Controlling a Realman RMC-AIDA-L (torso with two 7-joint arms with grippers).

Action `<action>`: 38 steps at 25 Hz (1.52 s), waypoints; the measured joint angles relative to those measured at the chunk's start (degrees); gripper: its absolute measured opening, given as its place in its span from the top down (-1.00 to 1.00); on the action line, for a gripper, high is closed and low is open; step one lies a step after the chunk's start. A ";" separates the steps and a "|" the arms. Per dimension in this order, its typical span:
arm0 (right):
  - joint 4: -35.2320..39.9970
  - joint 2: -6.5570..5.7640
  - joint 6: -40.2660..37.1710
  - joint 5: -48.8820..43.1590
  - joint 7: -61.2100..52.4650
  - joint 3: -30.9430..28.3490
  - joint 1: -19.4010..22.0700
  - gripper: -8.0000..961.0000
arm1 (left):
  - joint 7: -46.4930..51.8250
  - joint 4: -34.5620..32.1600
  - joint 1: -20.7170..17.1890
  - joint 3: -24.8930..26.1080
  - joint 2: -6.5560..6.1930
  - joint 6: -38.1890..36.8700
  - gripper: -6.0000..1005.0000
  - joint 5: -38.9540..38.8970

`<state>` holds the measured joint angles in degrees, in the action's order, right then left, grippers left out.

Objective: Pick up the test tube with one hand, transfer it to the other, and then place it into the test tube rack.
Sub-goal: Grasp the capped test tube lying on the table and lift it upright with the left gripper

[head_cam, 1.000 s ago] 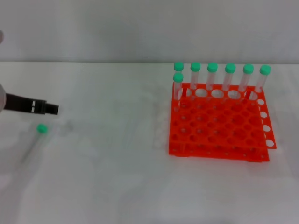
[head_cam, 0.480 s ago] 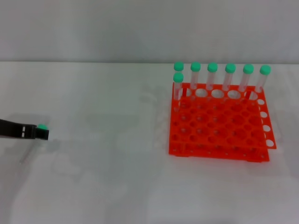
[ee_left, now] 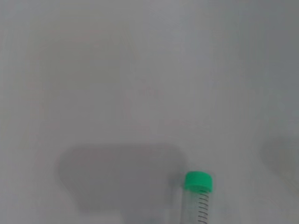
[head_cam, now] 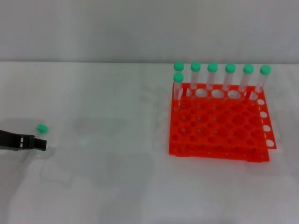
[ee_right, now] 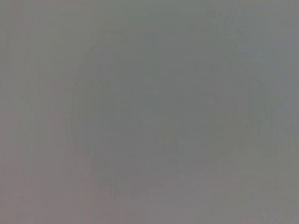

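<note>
Green-capped tube [head_cam: 41,129] lies flat on the white table [head_cam: 107,177], far left of the rack [head_cam: 218,122], left gripper [head_cam: 39,143] low beside it to grasp; jaws' state unclear.

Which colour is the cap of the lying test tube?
Mint green cap; clearest in the left wrist view.

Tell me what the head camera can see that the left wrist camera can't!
Only the head view shows the orange-red test tube rack with seven capped tubes standing along its far side, and the left gripper low at the table's left edge, just in front of the loose tube's cap.

Only the left wrist view shows the printed scale marks on the test tube and a wide shadow on the table next to it.

Both show the loose tube's green cap lying on the white table.
</note>
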<state>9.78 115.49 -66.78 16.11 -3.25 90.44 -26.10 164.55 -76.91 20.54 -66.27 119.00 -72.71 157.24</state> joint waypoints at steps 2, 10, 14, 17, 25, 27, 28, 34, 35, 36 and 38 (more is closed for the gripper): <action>0.00 0.00 0.02 0.01 0.00 0.00 0.00 -0.83 | -0.05 0.49 0.17 0.25 -0.01 0.30 -0.52 0.04; 0.07 -0.07 0.07 0.06 0.00 0.00 -0.09 -0.83 | -0.03 1.29 0.67 0.27 -0.09 0.54 -0.52 0.25; -0.01 -0.09 0.07 0.06 0.00 0.00 -0.10 -0.83 | 0.07 1.57 0.62 0.26 -0.09 0.30 -0.52 0.44; 0.07 -0.09 0.07 0.06 0.00 0.00 -0.09 -0.83 | 0.03 2.04 0.67 0.24 -0.09 0.09 -0.52 0.52; 0.00 -0.09 0.04 0.06 0.00 0.00 -0.09 -0.83 | 0.16 2.82 0.60 0.27 -0.17 -0.30 -0.52 0.72; -0.02 -0.10 0.02 0.06 0.00 0.00 -0.09 -0.83 | 0.17 2.83 0.59 0.27 -0.17 -0.32 -0.52 0.76; -0.02 -0.09 0.01 0.06 0.00 0.00 -0.09 -0.83 | 0.17 2.83 0.59 0.27 -0.18 -0.35 -0.52 0.87; -0.02 -0.01 -0.09 0.06 0.00 0.00 -0.09 -0.83 | 0.26 2.97 0.65 0.27 -0.18 -0.99 -0.52 1.57; -0.02 -0.01 -0.09 0.06 0.00 0.00 -0.09 -0.83 | 0.34 2.98 0.65 0.27 -0.18 -1.04 -0.52 1.58; -0.02 0.00 -0.10 0.05 0.00 0.00 -0.09 -0.83 | 0.41 2.96 0.65 0.29 -0.18 -1.07 -0.51 1.58; 0.00 -0.01 -0.11 0.02 0.00 0.00 -0.09 -0.83 | 0.48 2.94 0.65 0.41 -0.18 -1.09 -0.51 1.58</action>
<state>9.77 115.49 -66.88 16.14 -3.25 90.44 -26.19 165.03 -73.97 21.18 -65.87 118.83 -73.80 158.82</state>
